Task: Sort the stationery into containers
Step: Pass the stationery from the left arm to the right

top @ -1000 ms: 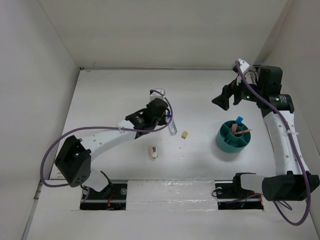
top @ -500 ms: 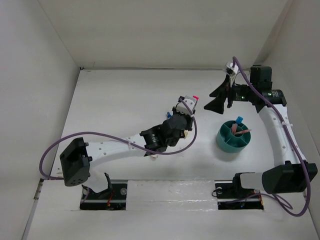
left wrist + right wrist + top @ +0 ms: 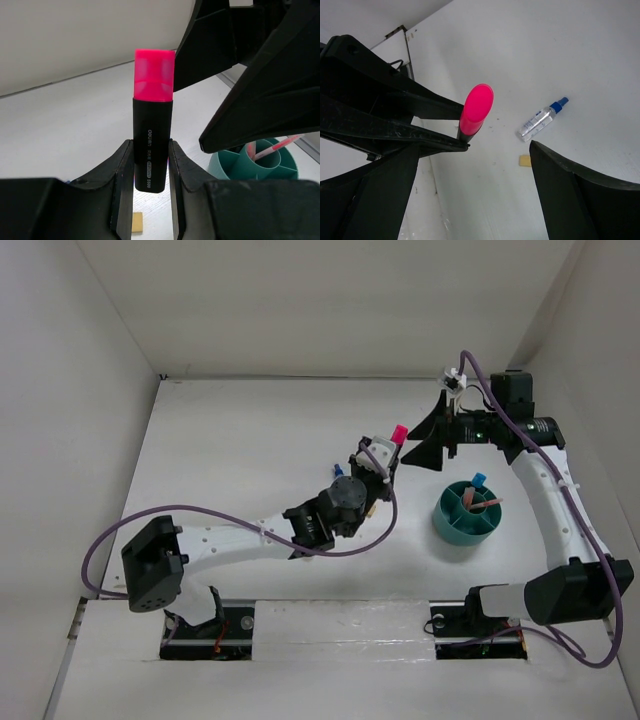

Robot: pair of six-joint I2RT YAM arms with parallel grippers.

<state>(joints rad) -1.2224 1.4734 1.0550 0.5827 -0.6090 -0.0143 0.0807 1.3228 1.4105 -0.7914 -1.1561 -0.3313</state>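
Note:
My left gripper [image 3: 151, 170] is shut on the black body of the pink-capped highlighter [image 3: 152, 145] and holds it upright above the table; its cap shows in the top view [image 3: 397, 431]. My right gripper [image 3: 422, 438] is open and empty, with its jaws wide apart just right of the cap [image 3: 477, 107]. The teal organiser cup [image 3: 455, 525] stands at the right and holds the blue-capped highlighter [image 3: 478, 480] and pink pens [image 3: 487, 505]. The clear blue-capped bottle [image 3: 540, 118] and the tan eraser [image 3: 524, 160] lie on the table. The stapler is hidden.
White walls close in the table at the back and both sides. My left arm [image 3: 250, 530] stretches across the table's middle and covers part of it. The teal cup also shows low right in the left wrist view [image 3: 255, 162], behind my right gripper's fingers [image 3: 265, 100].
My left gripper has moved right and up from beside the bottle, and now holds the pink-capped highlighter. My right gripper has shifted left toward it, still open.

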